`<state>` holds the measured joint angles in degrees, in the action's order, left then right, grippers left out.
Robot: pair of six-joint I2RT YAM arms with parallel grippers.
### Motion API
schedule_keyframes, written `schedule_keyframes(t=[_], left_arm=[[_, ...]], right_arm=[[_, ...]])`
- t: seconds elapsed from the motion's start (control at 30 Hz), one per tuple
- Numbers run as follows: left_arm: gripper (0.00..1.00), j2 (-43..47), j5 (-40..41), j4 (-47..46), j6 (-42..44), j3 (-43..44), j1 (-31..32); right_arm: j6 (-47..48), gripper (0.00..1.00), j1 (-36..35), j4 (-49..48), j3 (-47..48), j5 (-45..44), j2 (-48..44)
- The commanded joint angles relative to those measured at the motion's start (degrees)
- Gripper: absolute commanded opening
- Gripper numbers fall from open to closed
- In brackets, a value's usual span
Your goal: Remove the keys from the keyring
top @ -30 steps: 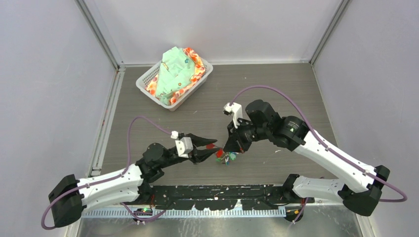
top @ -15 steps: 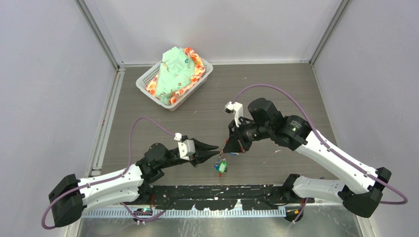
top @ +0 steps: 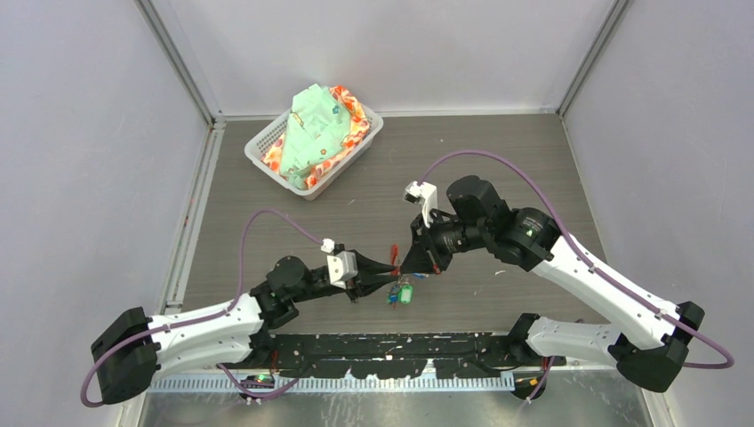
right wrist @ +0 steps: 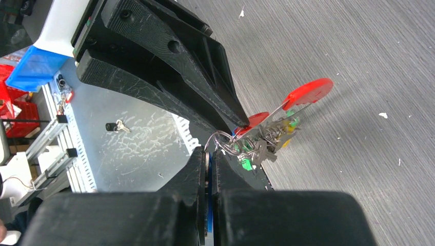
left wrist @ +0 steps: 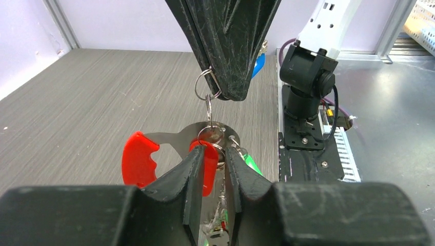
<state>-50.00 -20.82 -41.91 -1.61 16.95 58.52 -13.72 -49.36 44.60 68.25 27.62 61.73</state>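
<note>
The keys point(top: 400, 294) hang as a bunch with green, blue and red tags between my two grippers, well above the table. My left gripper point(top: 389, 275) is part open around the bunch; in the left wrist view point(left wrist: 213, 152) its fingers are still apart, with the red-handled silvery plate at the gap. The red curved strip point(left wrist: 139, 159) sticks out to the left. My right gripper point(top: 408, 264) is shut on a blue-tagged key, seen edge-on in its wrist view point(right wrist: 210, 152). The thin keyring point(left wrist: 207, 86) hangs from its tips. The bunch also shows in that view point(right wrist: 267, 142).
A white basket point(top: 267, 135) full of green and orange cloth stands at the back left. A black mounting rail point(top: 400, 345) runs along the near edge. A loose key point(right wrist: 117, 126) lies on the metal surface beyond the table edge.
My left gripper has closed a little around the bunch; it was wider open before. My right gripper has held the bunch in nearly the same place.
</note>
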Motion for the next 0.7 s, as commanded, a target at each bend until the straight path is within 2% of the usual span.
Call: schedule_keyframes(t=[0.0, 0.67], left_arm=[[0.23, -0.4, 0.5, -5.3, -1.4, 1.7, 0.0], [0.22, -1.2, -0.6, -6.5, -2.6, 3.0, 0.0]], right_arm=[[-0.5, 0.01, 0.2, -4.3, 0.4, 1.7, -2.1], [-1.4, 0.01, 0.3, -5.2, -0.4, -0.5, -2.5]])
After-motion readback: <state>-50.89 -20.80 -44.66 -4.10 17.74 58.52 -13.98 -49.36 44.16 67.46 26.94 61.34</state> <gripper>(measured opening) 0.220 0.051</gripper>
